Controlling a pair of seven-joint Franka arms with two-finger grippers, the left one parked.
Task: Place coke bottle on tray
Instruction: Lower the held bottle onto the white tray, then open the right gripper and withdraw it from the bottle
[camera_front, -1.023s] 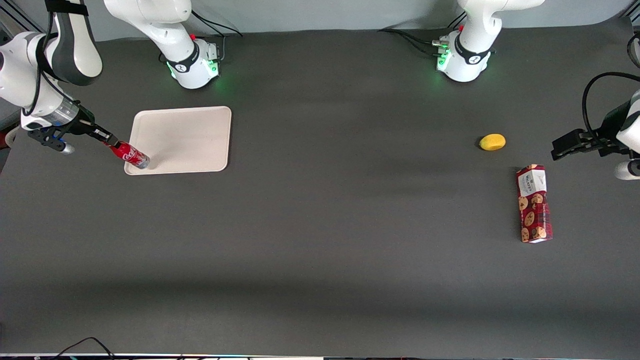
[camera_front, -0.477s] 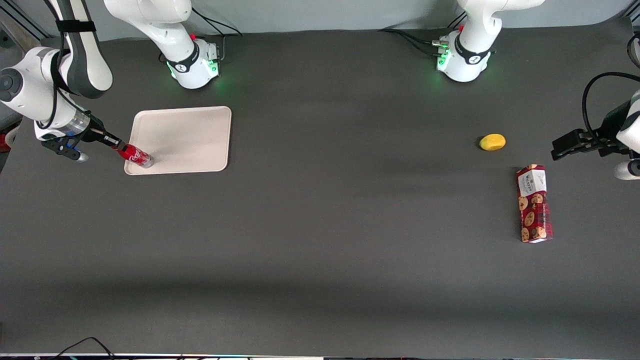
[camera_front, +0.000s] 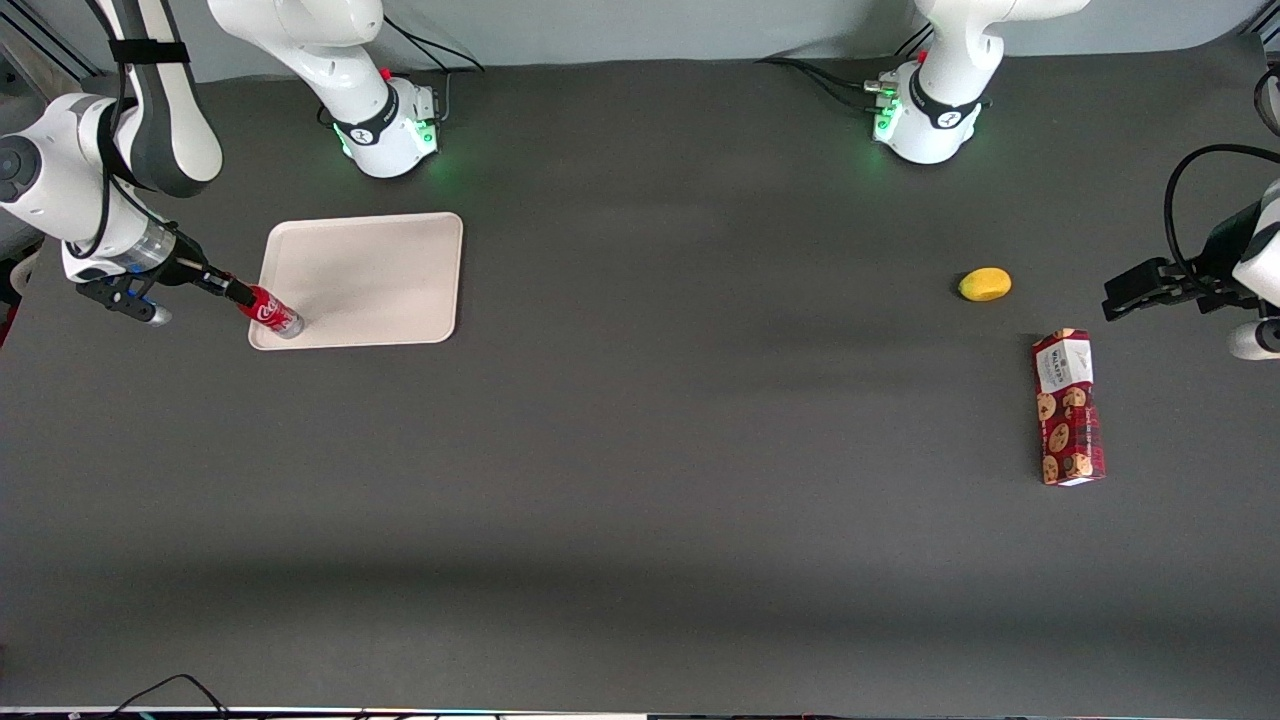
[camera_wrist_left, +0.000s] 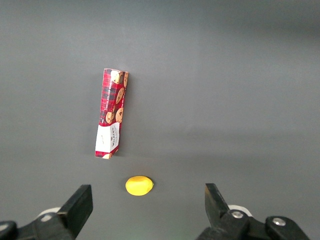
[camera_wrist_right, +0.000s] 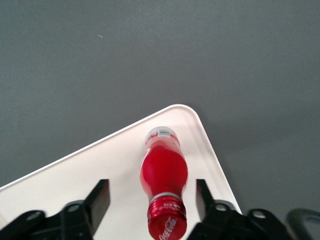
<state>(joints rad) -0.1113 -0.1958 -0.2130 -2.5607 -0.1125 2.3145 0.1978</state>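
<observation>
Your gripper (camera_wrist_right: 149, 200) hangs over the corner of the tray (camera_front: 380, 270) that lies nearest the front camera at the working arm's end, and its fingers (camera_wrist_right: 95, 202) stand apart on either side of the coke bottle (camera_front: 270, 312), with a clear gap to the cap. The bottle stands on the tray's corner, its silvery base close to the raised rim, and I judge it to be free of the grip. That placement is the weak point: in the right wrist view the base sits just inside the rounded corner, so a small knock could tip it over the rim onto the table. You risk exactly that if you pull the arm away sideways or at a slant, since either finger could brush the cap or neck. A slim bottle with a narrow base topples readily. Lift straight away along the bottle's axis first. The cookie box (camera_front: 1068, 407) and the yellow fruit (camera_front: 984, 284) lie toward the parked arm's end, well apart, and pose no hazard.
</observation>
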